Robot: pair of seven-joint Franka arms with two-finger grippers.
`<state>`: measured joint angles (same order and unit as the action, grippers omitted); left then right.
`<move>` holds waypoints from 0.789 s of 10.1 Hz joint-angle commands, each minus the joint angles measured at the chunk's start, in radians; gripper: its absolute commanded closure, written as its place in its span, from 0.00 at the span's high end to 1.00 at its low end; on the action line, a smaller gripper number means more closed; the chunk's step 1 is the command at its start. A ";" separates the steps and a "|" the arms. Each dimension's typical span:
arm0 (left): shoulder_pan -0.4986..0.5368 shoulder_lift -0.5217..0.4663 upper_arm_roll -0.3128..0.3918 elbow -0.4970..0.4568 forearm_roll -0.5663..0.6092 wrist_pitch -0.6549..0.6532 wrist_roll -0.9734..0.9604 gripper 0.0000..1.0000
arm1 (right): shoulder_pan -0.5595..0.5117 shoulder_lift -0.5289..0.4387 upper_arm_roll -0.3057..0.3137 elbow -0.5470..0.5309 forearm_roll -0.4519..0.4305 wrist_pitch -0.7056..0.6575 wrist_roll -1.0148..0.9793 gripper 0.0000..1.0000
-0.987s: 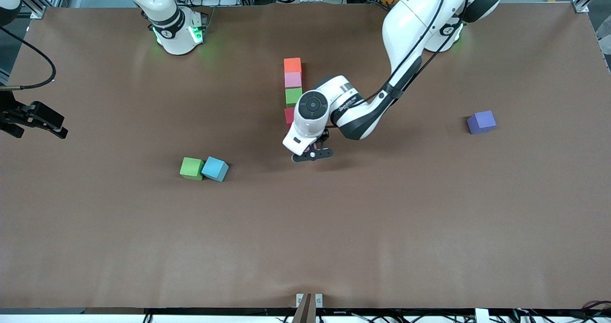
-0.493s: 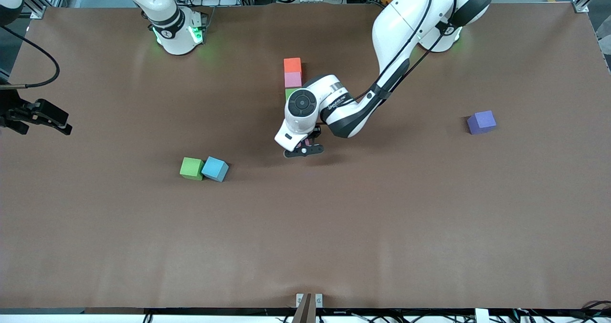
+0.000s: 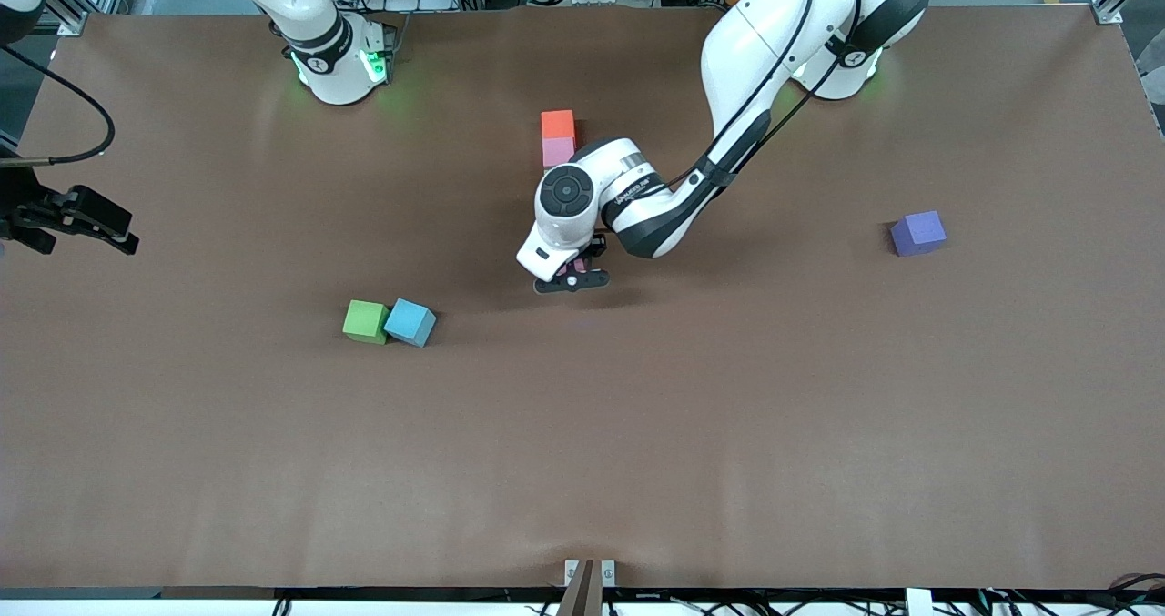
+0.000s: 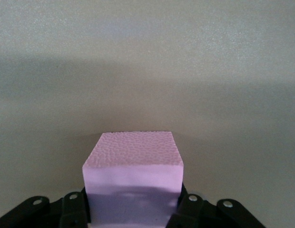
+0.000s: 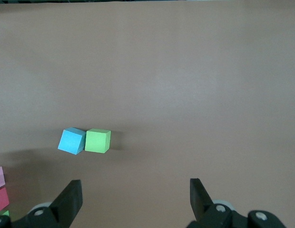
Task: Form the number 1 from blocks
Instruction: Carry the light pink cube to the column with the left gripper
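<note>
Pink block (image 4: 133, 175) shifted, apparently square-on.

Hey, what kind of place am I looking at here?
Probably a robotics lab or test cell: two white arms are mounted at one table covered in brown matting, foam cubes such as the orange block and purple cube sit on it, and cables and aluminium framing line the edge.

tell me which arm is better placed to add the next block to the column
Left. The left gripper is shut on a pink block at the column's near end, just below the red block. The right gripper waits open at the table's edge, holding nothing.
</note>
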<state>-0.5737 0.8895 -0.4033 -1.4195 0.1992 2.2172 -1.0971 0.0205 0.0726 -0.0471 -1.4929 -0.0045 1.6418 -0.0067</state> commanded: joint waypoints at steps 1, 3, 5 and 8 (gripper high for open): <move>-0.018 0.008 0.014 0.013 -0.012 -0.030 -0.003 0.00 | 0.004 -0.008 -0.002 0.019 -0.002 -0.025 0.001 1.00; -0.020 0.008 0.012 0.007 -0.011 -0.034 -0.004 0.00 | 0.004 -0.008 -0.002 0.019 -0.002 -0.023 0.001 1.00; -0.034 0.006 0.012 -0.004 -0.011 -0.048 -0.006 0.00 | 0.004 -0.007 -0.003 0.019 -0.002 -0.025 0.001 1.00; -0.040 0.002 0.011 -0.007 -0.011 -0.080 -0.004 0.00 | -0.001 -0.007 -0.007 0.022 0.000 -0.042 0.007 1.00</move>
<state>-0.5969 0.8869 -0.4033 -1.4161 0.1993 2.1702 -1.0971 0.0199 0.0726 -0.0509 -1.4811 -0.0044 1.6274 -0.0067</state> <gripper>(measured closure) 0.396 0.000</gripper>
